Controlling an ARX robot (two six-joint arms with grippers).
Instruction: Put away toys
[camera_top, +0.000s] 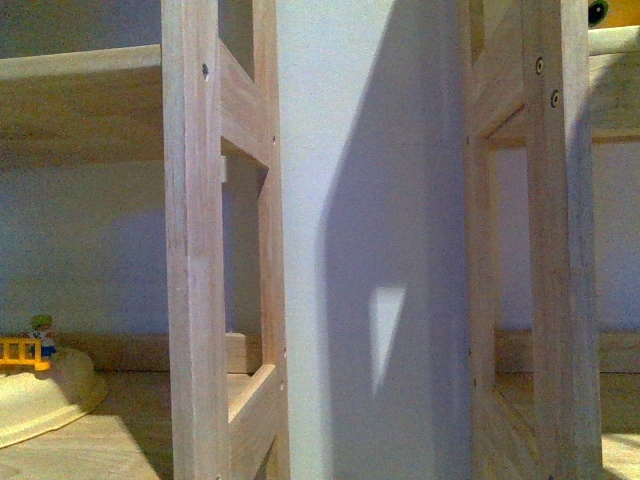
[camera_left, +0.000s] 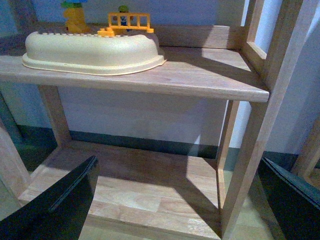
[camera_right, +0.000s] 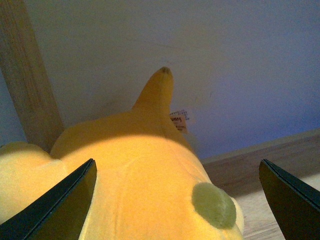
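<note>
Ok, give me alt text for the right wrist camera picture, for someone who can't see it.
A soft yellow-orange plush animal fills the lower frame, lying on a wooden shelf against a pale wall, between the two dark fingers of the open right tool. A small label and a wooden post show behind it.

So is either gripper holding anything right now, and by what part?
Nothing is held. The left gripper is open over the empty lower shelf. The right gripper is open, its jaws spread around the yellow plush toy without closing.
</note>
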